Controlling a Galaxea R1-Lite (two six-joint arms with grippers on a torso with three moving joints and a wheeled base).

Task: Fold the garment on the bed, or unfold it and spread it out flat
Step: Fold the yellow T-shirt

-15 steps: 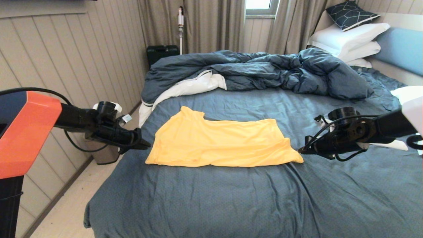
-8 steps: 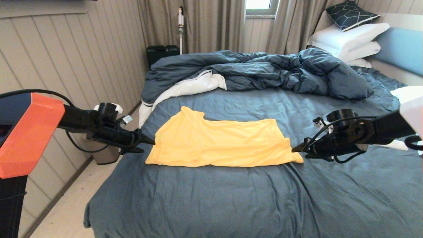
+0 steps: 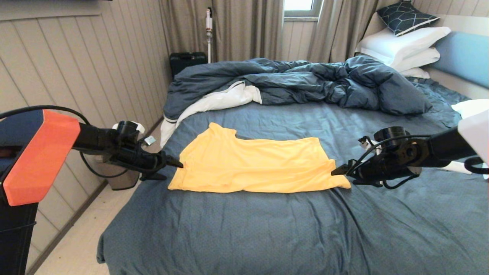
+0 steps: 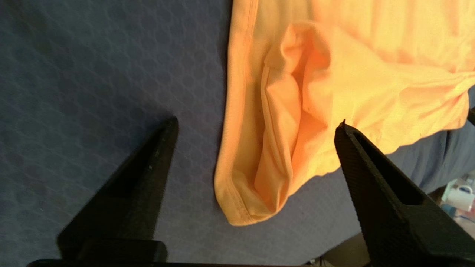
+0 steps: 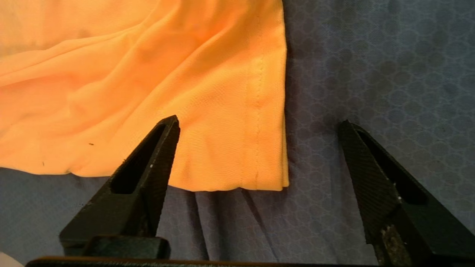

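Note:
The yellow garment [image 3: 252, 166] lies folded lengthwise into a wide band on the dark blue-grey bed [image 3: 244, 229]. My left gripper [image 3: 176, 167] hovers open at the band's near left corner; the left wrist view shows that bunched corner [image 4: 259, 178] between the spread fingers [image 4: 148, 178], untouched. My right gripper [image 3: 336, 172] is open at the near right corner; in the right wrist view the hemmed corner [image 5: 237, 148] lies flat between the fingers [image 5: 148, 174], one finger over the cloth and the other over bare sheet.
A rumpled dark blue duvet [image 3: 305, 84] fills the far half of the bed. White pillows [image 3: 401, 49] and a light blue headboard [image 3: 464, 57] are at the far right. The panelled wall [image 3: 76, 76] and a bin [image 3: 122, 179] flank the left.
Both grippers have opened at the garment: the left at the left corner, the right at the right corner. The garment has not moved.

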